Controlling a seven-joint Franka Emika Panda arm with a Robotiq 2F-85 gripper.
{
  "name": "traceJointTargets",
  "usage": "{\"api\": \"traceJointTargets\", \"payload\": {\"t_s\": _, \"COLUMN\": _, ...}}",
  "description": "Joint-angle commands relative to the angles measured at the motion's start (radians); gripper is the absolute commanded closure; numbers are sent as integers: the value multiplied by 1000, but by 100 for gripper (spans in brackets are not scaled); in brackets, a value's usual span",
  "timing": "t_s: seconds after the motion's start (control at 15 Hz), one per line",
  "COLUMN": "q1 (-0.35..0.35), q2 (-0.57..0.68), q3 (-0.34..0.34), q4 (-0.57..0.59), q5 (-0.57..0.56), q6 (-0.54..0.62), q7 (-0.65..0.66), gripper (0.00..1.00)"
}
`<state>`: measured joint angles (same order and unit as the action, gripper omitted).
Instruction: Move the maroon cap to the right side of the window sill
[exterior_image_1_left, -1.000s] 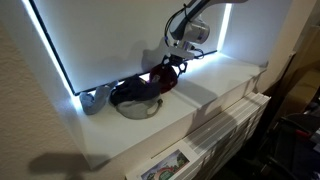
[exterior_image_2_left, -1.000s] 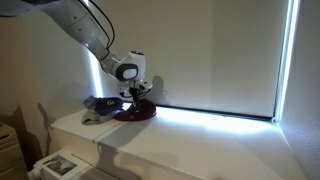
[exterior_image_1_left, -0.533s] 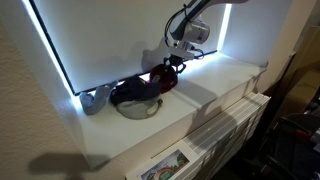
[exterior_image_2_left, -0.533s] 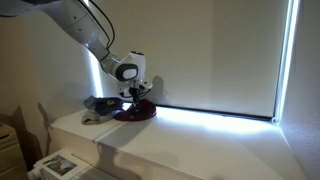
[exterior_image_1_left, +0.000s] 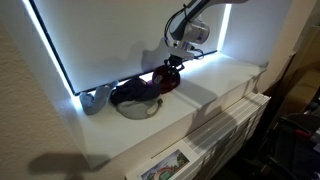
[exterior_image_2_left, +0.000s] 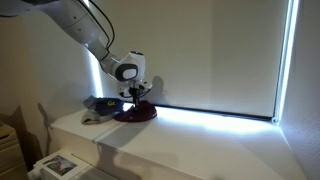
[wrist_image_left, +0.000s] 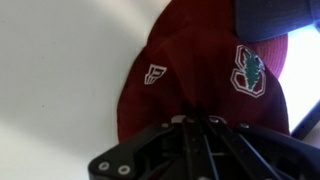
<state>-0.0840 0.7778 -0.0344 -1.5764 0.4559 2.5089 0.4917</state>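
The maroon cap (wrist_image_left: 200, 70) fills the wrist view, showing a white logo on its side and a pale emblem on its front. It lies near one end of the white window sill (exterior_image_1_left: 225, 80), beside the lit edge of the blind, and shows in both exterior views (exterior_image_2_left: 135, 112). My gripper (wrist_image_left: 195, 122) comes down onto the cap (exterior_image_1_left: 165, 82) from above, its jaws closed together and pinching the dark red fabric. The gripper (exterior_image_1_left: 172, 66) also appears in the exterior views (exterior_image_2_left: 137, 97), low over the cap.
A dark navy cap (exterior_image_1_left: 130, 93) lies against the maroon one (exterior_image_2_left: 100, 103), with a grey cap (exterior_image_1_left: 140, 108) in front of it and a small grey-blue thing (exterior_image_1_left: 93, 98) at the sill's end. The sill (exterior_image_2_left: 210, 145) stretches away bare. A radiator (exterior_image_1_left: 235, 120) runs below.
The jaws have closed from wide open onto the cap's fabric. The arm and the caps have stayed where they were.
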Motion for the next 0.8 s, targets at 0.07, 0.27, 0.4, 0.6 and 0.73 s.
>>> {"api": "traceJointTargets", "payload": {"t_s": 0.07, "q1": 23, "q2": -65, "q3": -51, "q4": -79, "q5": 0, "q6": 150, "q7": 60, "gripper": 99}}
{"api": "traceJointTargets", "payload": {"t_s": 0.27, "q1": 35, "q2": -208, "q3": -125, "q4": -235, "q5": -4, "q6": 274, "q7": 144, "gripper": 99}}
{"api": "traceJointTargets", "payload": {"t_s": 0.4, "q1": 47, "q2": -285, "q3": -186, "q4": -331, "q5": -18, "q6": 343, "q7": 215, "gripper": 99}}
{"api": "traceJointTargets", "payload": {"t_s": 0.6, "q1": 48, "q2": -396, "q3": -269, "q4": -483, "q5": -29, "q6": 453, "q7": 301, "gripper": 99}}
{"api": "traceJointTargets", "payload": {"t_s": 0.73, "q1": 45, "q2": -461, "q3": -323, "q4": -579, "q5": 11, "q6": 537, "q7": 314, "gripper": 99}}
